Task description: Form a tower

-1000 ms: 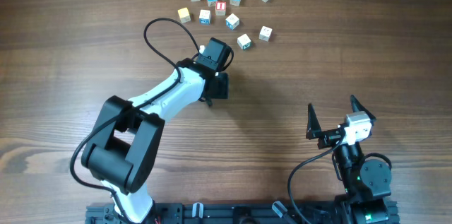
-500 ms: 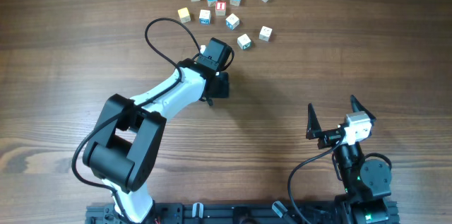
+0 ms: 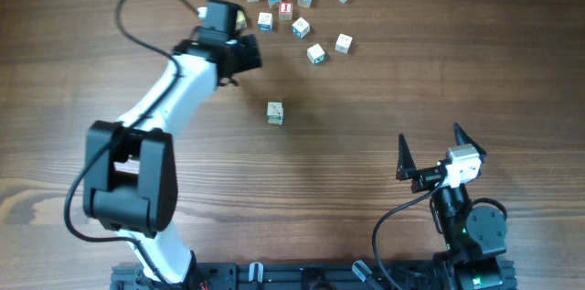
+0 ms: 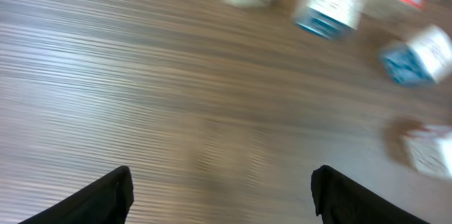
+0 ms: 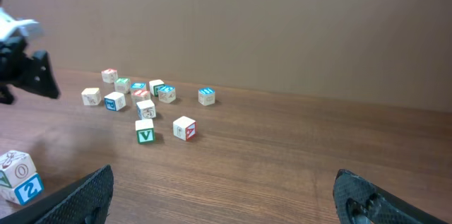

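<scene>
Standing alone mid-table: tower (image 3: 275, 112). Left gripper (image 3: 243, 53) far, beside loose cubes (image 3: 301, 26), jaws apart. Right gripper (image 3: 429, 136) near, jaws apart.

Soft, even light falls on the brown wooden table (image 3: 439, 70); the narrow stack of pale wooden letter cubes (image 3: 275, 112) has only a faint shadow beside it. The left wrist view is heavily motion-blurred; the other views are sharp.
</scene>
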`<state>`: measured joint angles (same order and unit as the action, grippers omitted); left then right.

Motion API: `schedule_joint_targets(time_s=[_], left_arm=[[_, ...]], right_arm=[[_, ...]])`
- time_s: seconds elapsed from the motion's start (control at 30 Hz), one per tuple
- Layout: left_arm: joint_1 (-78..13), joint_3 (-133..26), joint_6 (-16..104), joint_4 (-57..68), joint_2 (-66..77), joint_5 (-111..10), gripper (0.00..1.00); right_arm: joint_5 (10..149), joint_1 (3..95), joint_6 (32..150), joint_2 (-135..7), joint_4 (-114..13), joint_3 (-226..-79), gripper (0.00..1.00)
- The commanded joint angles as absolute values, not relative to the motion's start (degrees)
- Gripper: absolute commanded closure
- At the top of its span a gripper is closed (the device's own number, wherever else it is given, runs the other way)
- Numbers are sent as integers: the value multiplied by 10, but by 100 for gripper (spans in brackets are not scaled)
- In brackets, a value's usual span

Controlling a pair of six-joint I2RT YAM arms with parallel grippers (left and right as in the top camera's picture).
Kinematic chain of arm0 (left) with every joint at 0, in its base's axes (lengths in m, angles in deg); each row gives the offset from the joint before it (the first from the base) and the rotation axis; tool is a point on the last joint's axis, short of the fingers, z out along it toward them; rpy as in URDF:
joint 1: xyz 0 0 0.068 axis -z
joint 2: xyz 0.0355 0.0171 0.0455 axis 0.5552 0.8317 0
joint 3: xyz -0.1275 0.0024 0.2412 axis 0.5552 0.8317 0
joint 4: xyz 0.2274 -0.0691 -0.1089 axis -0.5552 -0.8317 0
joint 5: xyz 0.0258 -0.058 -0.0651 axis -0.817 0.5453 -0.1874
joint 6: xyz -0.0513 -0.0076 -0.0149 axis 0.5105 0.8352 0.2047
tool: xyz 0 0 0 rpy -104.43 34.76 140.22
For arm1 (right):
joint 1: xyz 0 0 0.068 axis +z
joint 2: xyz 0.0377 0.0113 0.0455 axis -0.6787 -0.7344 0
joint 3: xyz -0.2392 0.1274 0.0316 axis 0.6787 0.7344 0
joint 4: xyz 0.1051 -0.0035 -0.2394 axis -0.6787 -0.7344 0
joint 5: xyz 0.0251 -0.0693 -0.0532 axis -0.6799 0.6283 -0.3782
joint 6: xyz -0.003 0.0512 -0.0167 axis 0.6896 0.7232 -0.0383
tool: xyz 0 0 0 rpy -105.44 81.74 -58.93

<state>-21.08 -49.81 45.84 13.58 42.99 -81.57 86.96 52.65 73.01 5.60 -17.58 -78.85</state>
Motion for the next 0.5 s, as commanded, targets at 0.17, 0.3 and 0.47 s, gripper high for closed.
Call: schedule_joint_targets(time_s=[0.17,0.3,0.47], left_arm=[[-373,-504,456,116,435,-826,0],[-382,-504,456,116,435,-826,0],[-382,-504,456,116,435,-826,0]], right_arm=[[862,524,727,59,-173,-788,0],[862,524,727,59,-173,-788,0],[862,524,727,59,-173,-788,0]])
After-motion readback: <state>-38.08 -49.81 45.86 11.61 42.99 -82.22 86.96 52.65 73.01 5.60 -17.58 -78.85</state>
